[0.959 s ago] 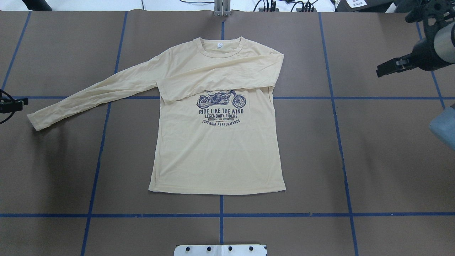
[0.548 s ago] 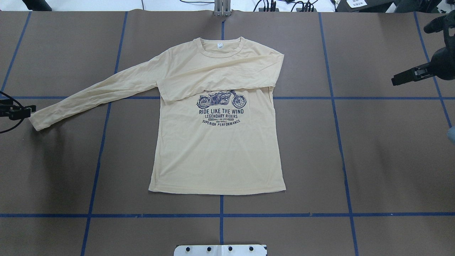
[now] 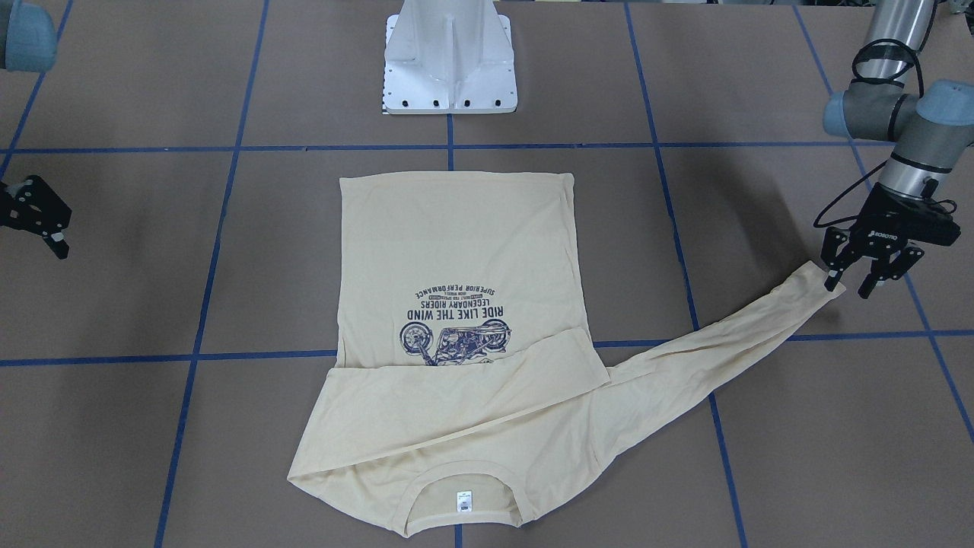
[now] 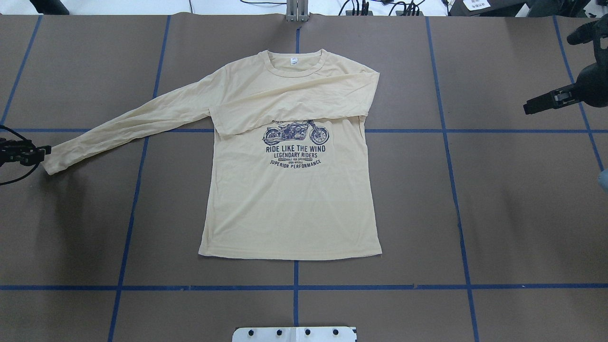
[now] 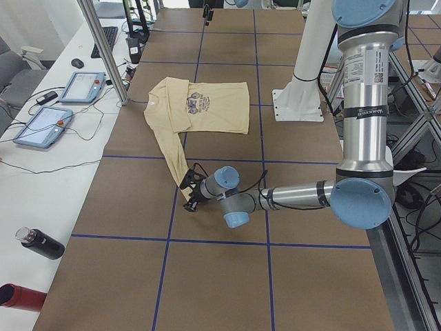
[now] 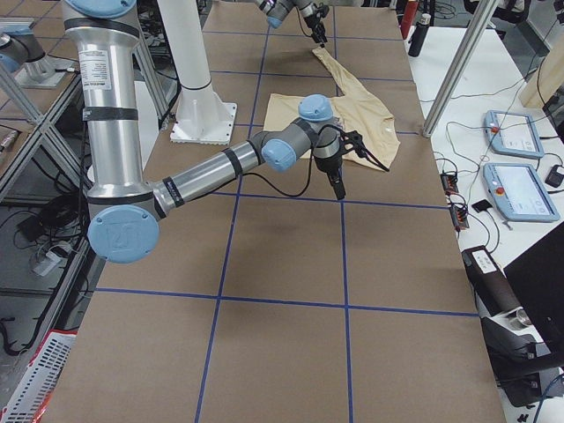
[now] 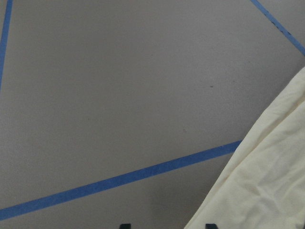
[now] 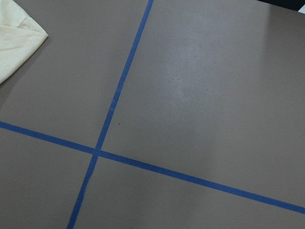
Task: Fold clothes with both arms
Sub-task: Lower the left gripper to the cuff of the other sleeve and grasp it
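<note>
Where we stand: the T-shirt [image 4: 289, 204] lies flat, print up, mid-table, with its collar at 12 o'clock and hem at 6. One sleeve [image 4: 294, 107] is folded across the chest. The other runs out to 8 o'clock and its cuff [image 4: 47, 164] sits right at the left gripper [image 3: 846, 289], low over the table [image 4: 475, 213]. The jaws are apart and the wrist view shows cloth only just reaching in between the fingertips. The right gripper [image 4: 528, 108] hangs at 2 o'clock, well apart from the cloth. Its jaws look apart and it carries nothing.

Risks as we see them:
- Bite too shallow. Only the cuff tip is in reach, so closing here may miss it or let it slip on lift.
- Thin fabric. We may pinch just the top layer, so the sleeve opens or twists when carried.
- Nothing pins the body. Dragging the sleeve toward 3 o'clock could skew the shirt and pull the folded sleeve off the chest.

Count: one shirt, two sleeves (one folded, one out), two arms, two grippers, one white pedestal [image 3: 449, 61].
</note>
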### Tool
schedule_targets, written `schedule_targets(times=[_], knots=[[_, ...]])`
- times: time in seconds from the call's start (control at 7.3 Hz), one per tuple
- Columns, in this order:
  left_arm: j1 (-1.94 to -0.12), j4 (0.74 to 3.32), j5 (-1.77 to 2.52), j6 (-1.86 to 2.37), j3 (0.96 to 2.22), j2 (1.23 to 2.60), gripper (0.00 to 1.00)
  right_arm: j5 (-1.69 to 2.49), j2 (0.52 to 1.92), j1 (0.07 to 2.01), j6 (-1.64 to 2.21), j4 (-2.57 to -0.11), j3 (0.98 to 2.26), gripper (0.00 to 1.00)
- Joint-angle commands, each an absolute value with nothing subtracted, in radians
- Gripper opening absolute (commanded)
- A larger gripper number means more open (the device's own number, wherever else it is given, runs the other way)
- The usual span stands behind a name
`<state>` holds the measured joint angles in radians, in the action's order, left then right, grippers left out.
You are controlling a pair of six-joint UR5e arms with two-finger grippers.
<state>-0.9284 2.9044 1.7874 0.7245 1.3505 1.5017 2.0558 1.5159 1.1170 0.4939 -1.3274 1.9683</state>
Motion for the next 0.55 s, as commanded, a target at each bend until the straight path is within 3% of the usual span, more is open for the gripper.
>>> schedule_targets(times=[0.0, 0.41], knots=[[-0.916, 2.905, 1.789, 0.724, 1.339, 1.502, 0.60, 2.056, 1.516, 1.117, 0.492, -1.328, 1.967, 0.99], [-0.908, 2.905, 1.789, 0.726, 1.327, 1.502, 0.57, 2.052, 1.514, 1.117, 0.492, -1.327, 1.965, 0.99]])
